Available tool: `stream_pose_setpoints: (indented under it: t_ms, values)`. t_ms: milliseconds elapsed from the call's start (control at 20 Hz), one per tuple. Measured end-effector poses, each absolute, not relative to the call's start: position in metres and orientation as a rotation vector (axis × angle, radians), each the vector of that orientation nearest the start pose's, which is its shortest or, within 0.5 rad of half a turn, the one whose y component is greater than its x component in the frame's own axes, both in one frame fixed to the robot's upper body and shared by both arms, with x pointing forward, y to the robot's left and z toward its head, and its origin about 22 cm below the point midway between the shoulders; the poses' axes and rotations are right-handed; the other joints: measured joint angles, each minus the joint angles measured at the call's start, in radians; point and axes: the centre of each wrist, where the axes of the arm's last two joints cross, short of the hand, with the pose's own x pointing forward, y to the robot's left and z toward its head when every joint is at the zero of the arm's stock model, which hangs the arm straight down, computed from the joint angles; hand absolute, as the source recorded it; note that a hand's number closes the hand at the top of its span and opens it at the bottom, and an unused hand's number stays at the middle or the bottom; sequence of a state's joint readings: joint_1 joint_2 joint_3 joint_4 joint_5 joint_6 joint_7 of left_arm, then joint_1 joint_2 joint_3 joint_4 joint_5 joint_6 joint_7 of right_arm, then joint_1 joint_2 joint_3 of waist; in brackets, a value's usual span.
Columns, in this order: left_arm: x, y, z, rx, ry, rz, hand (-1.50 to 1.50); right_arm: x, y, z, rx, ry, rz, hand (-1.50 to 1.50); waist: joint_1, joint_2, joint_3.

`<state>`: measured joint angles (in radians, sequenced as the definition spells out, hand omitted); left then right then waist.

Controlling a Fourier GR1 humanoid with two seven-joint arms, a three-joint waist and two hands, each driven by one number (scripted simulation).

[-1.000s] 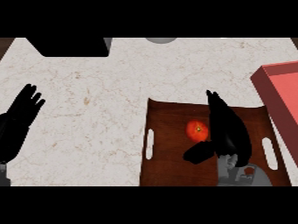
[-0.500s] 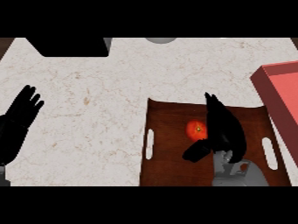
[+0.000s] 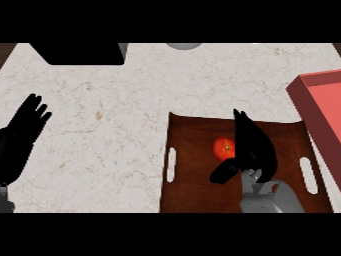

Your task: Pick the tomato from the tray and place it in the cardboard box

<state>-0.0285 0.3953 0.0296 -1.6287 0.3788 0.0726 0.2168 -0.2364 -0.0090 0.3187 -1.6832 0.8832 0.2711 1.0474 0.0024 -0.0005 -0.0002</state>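
A red tomato (image 3: 223,147) lies in the middle of the brown wooden tray (image 3: 191,185). My right hand (image 3: 253,147) hovers over the tray, its straight fingers pointing away from me. The hand's left edge covers the tomato's right side, and its thumb (image 3: 221,173) sticks out below the tomato. The hand is open and nothing is in its grasp. The box (image 3: 329,112) looks pinkish red and stands just right of the tray, running off the right edge. My left hand (image 3: 14,145) rests open at the lower left, fingers up.
A black block (image 3: 78,53) sits at the counter's far edge, with a grey round object (image 3: 182,46) to its right. White slot handles (image 3: 171,164) mark the tray's two sides. Pale marble counter (image 3: 114,125) spreads between my left hand and the tray.
My right hand and forearm have edged slightly left, covering a little more of the tomato. The tomato and the left hand have stayed put.
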Motion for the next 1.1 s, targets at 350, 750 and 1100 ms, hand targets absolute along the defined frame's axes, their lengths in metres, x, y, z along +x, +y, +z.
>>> stream_pose_setpoints:
  t_ms: [350, 750, 1100]
  values:
    - [0.243, 0.319, 0.054, 0.052, -1.446, 0.050, 0.00, 0.275, -0.127, 0.069, -0.795, -0.795, 0.758, -1.50, 0.002, 0.000, 0.000]
    - [0.244, 0.318, 0.057, 0.051, -1.440, 0.045, 0.00, 0.277, -0.124, 0.052, -0.790, -0.762, 0.761, -1.50, 0.001, 0.000, 0.000]
    - [0.248, 0.321, 0.056, 0.049, -1.436, 0.045, 0.00, 0.275, -0.128, 0.041, -0.818, -0.774, 0.768, 1.50, -0.001, 0.000, 0.000]
